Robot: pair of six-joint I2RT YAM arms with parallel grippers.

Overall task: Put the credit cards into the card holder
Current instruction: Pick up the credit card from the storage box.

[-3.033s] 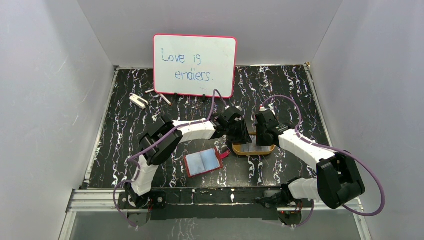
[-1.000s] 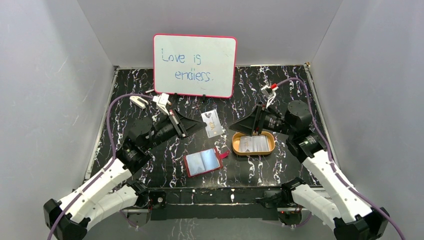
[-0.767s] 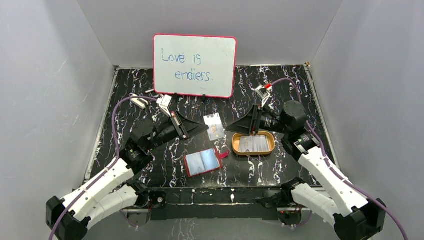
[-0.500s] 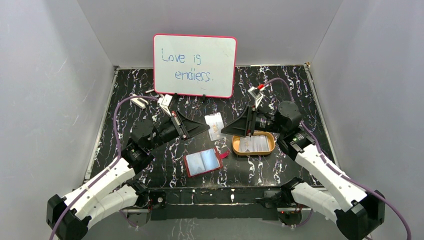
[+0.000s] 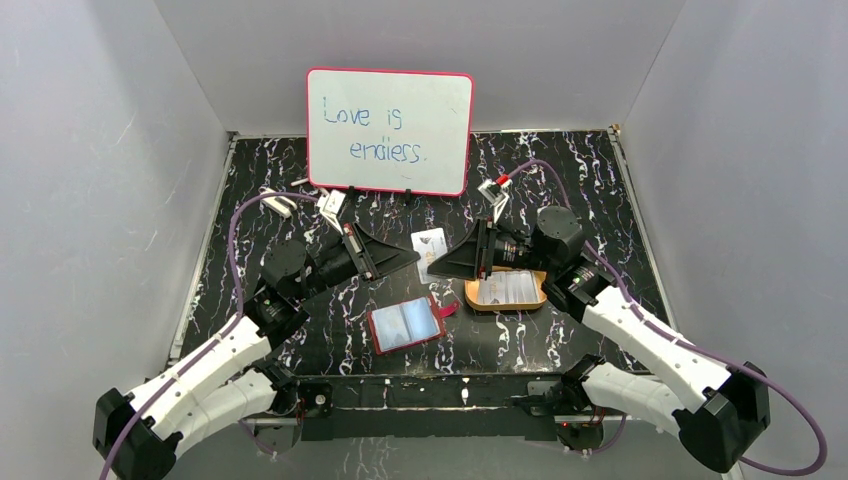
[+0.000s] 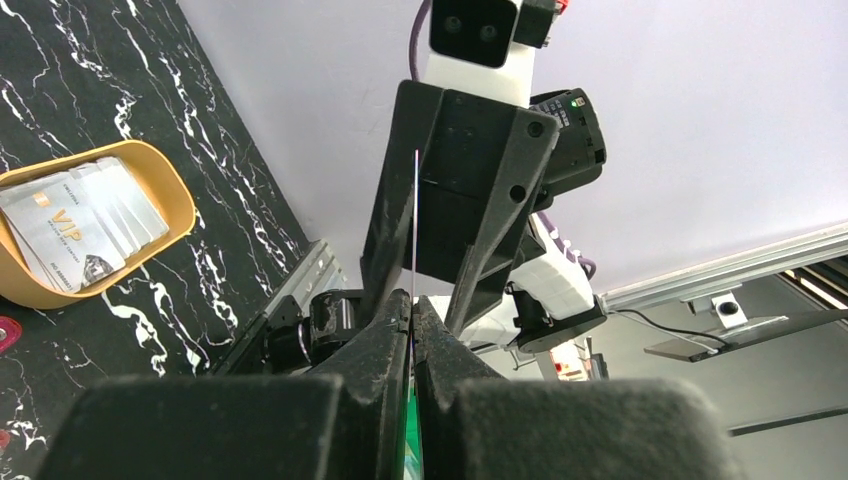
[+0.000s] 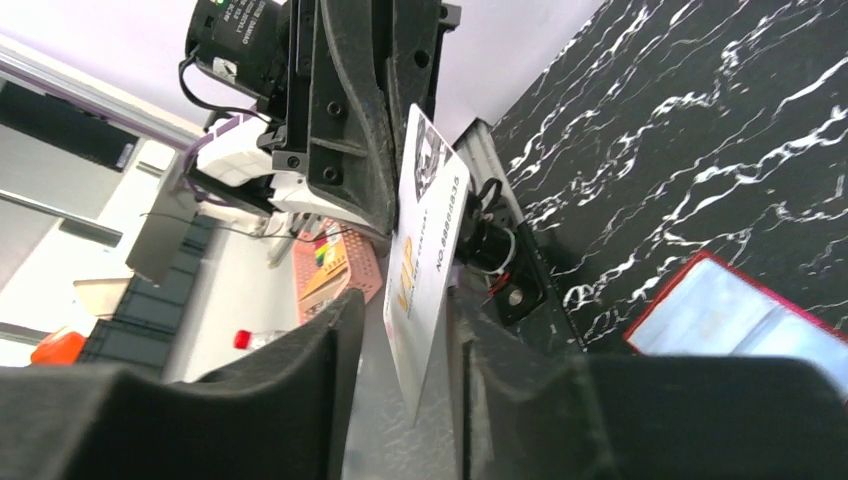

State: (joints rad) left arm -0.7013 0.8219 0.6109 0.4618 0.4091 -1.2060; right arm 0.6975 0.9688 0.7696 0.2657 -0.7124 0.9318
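Note:
My left gripper (image 5: pixel 412 256) is shut on one pale credit card (image 5: pixel 430 243) and holds it upright in the air above the table. In the left wrist view the card (image 6: pixel 414 230) shows edge-on, pinched at the fingertips (image 6: pixel 411 305). My right gripper (image 5: pixel 433 268) faces it, open, with the card (image 7: pixel 425 250) between its two spread fingers (image 7: pixel 405 330). The dark-red card holder (image 5: pixel 405 324) lies open on the table below, grey-blue lining up; its corner also shows in the right wrist view (image 7: pixel 740 320). Several more credit cards (image 5: pixel 508 287) lie in the orange-rimmed tray (image 5: pixel 470 297).
A pink-framed whiteboard (image 5: pixel 390 130) stands at the back. A small white object (image 5: pixel 275 200) and a marker (image 5: pixel 330 198) lie at the back left. The tray of cards also shows in the left wrist view (image 6: pixel 180 195). Grey walls close in both sides.
Both arms have left the tray; the left one lifted a card. Over the last second the right gripper has moved left until its open fingers straddle the held card.

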